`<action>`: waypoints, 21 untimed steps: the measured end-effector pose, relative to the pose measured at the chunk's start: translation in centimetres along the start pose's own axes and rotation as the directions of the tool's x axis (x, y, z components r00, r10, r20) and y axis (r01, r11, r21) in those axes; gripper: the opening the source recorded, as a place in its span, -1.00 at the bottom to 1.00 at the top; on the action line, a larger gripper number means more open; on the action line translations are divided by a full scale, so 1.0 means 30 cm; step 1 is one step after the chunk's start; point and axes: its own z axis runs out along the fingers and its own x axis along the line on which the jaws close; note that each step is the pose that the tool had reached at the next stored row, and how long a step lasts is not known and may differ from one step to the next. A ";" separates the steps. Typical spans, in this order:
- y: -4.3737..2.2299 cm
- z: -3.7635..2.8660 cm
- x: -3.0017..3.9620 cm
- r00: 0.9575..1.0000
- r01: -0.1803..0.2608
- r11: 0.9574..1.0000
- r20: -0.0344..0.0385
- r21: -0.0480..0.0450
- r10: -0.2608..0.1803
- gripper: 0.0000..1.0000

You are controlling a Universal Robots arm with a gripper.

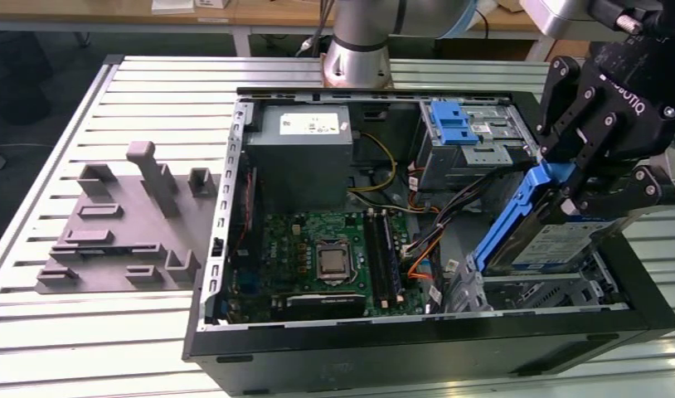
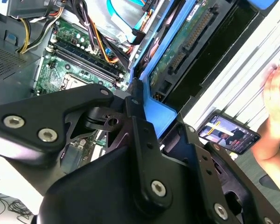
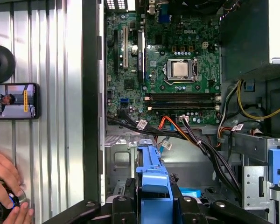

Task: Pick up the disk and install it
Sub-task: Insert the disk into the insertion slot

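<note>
You can see the big black computer case [image 1: 426,348] lying open on the slatted table [image 1: 105,332], with the green motherboard [image 1: 327,257] inside. Your gripper [image 1: 603,195] has its jaws closed tight on the blue edge of the disk [image 1: 548,240]. The disk is tilted, up on its edge, over the metal bay at the exterior view's right end of the case.

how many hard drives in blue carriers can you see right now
1. The disk is tilted, clamped in the gripper, over the bay at the computer case's corner on the exterior view's right. The drive cage may hide more.
</note>
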 end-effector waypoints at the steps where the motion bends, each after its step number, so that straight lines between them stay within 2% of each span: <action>1: 0.000 0.000 0.000 1.000 0.000 1.000 0.000 0.000 0.000 -0.27; 4: 0.000 0.002 0.000 1.000 0.000 1.000 0.000 0.000 0.000 -0.25; 5: 0.000 0.007 0.000 1.000 0.000 1.000 0.000 0.000 0.000 -0.12; 12: -0.001 0.049 0.001 1.000 0.000 1.000 0.000 0.000 0.000 -0.15; 14: -0.001 0.061 0.001 1.000 0.000 1.000 0.000 0.000 0.000 -0.40; 17: -0.001 0.077 0.001 1.000 0.000 1.000 0.000 0.000 0.000 -0.51; 19: -0.001 0.077 0.001 1.000 0.000 1.000 0.000 0.000 0.000 -0.75; 21: -0.001 0.078 0.001 1.000 0.000 1.000 0.000 0.000 0.000 -0.79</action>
